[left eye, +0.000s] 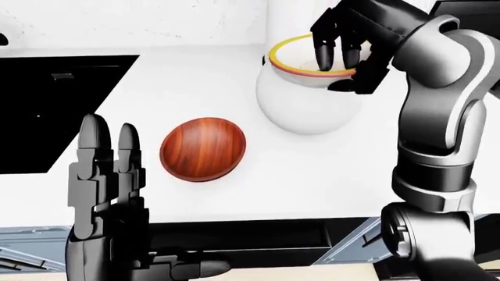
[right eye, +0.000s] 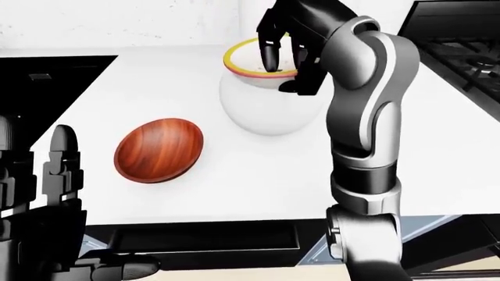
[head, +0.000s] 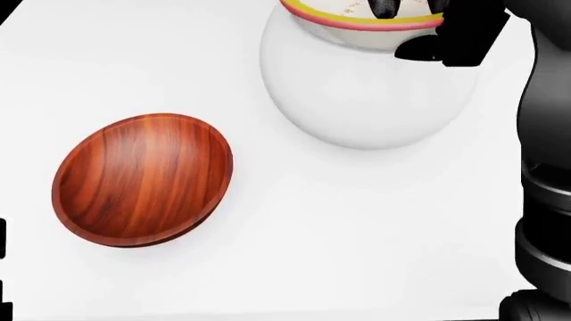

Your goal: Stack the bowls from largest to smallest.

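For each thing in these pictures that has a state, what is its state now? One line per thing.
yellow-rimmed bowl: nested in the white bowl, right hand's fingers over its rim.
white bowl: on the counter, holding the yellow-rimmed bowl.
wooden bowl: alone on the counter, tilted, empty.
right hand: fingers curled over the yellow-rimmed bowl's rim; grip unclear.
left hand: open, raised, holding nothing.
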